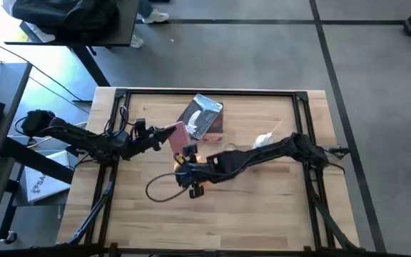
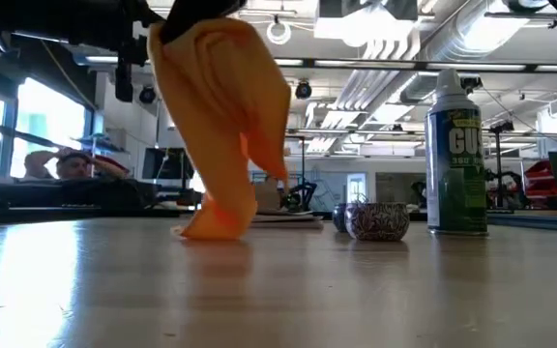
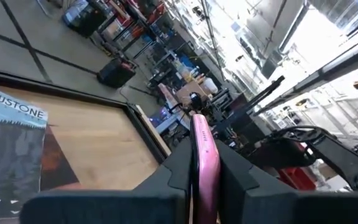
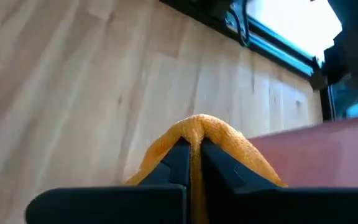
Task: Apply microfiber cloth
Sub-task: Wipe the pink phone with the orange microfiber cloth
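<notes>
High view: my right gripper [image 1: 189, 170] sits mid-table, just in front of the pink slab [image 1: 180, 135] that my left gripper [image 1: 164, 134] has clamped. The grey-blue packet [image 1: 204, 116] lies just beyond, toward the far edge of the table [image 1: 262, 214]. Only a speck of orange shows at my right fingertips from up here.

Low view: the microfiber cloth [image 2: 222, 126] hangs from above in long folds, bottom hem bunched & touching the tabletop. A spray can [image 2: 457, 155] & a small patterned bowl [image 2: 376, 219] stand close together to the side.

Left wrist view: fingers nearly closed, squeezing the pink slab edge-on.

Right wrist view: fingers pinched tight on a ridge of cloth, which bulges over the tips; pink surface just beside it.

Handling, imo: very light, limp, no stiffness, so it drapes & drags. Grippy weave, unlikely to slip. Best taken at a gathered fold, as I have it, w/ enough slack below to wipe.
</notes>
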